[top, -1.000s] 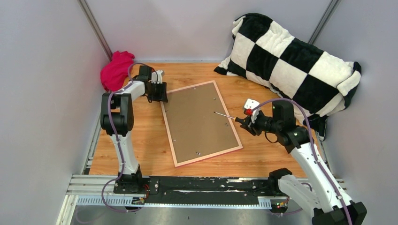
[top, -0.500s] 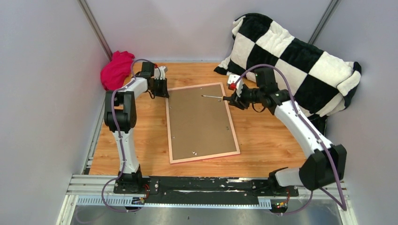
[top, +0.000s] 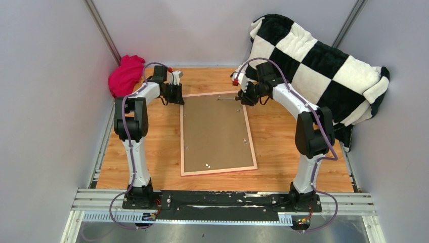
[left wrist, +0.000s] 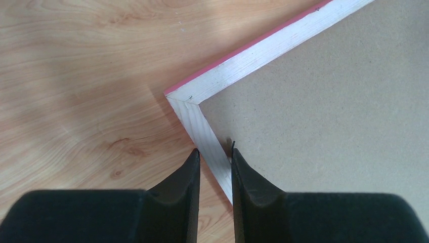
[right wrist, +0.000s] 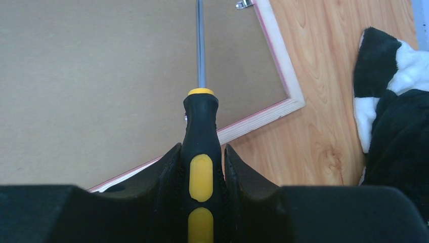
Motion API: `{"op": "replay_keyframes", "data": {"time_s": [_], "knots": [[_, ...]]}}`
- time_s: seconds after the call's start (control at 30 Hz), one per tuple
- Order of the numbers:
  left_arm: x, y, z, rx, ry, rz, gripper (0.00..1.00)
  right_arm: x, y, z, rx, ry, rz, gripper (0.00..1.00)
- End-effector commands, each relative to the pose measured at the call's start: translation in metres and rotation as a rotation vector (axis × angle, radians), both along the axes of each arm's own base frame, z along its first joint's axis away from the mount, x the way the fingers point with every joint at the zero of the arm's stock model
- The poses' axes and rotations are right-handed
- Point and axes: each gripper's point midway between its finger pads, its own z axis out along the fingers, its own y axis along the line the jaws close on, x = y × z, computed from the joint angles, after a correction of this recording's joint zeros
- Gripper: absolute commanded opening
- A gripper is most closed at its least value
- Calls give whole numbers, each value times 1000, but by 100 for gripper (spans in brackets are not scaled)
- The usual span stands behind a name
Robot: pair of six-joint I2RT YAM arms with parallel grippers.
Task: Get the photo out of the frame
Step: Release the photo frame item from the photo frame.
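The frame lies face down in the middle of the desk, brown board up. At its upper-left corner in the top view, the left jaws stand narrow and pinch the pale side rail just below the corner joint. At the upper right, the right jaws grip a black-and-yellow screwdriver, its shaft lying over the board and pointing left. A checkered pillow sits upper right and a pink cloth upper left.
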Motion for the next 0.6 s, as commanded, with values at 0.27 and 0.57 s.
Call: {"op": "replay_keyframes", "data": {"time_s": [0.27, 0.57], "knots": [[-36, -12, -39, -30, 154, -103, 0, 49, -15, -2, -60, -83, -74, 0], [-32, -5, -44, -8, 165, -61, 0, 58, -29, -20, -113, -69, -115, 0]]}}
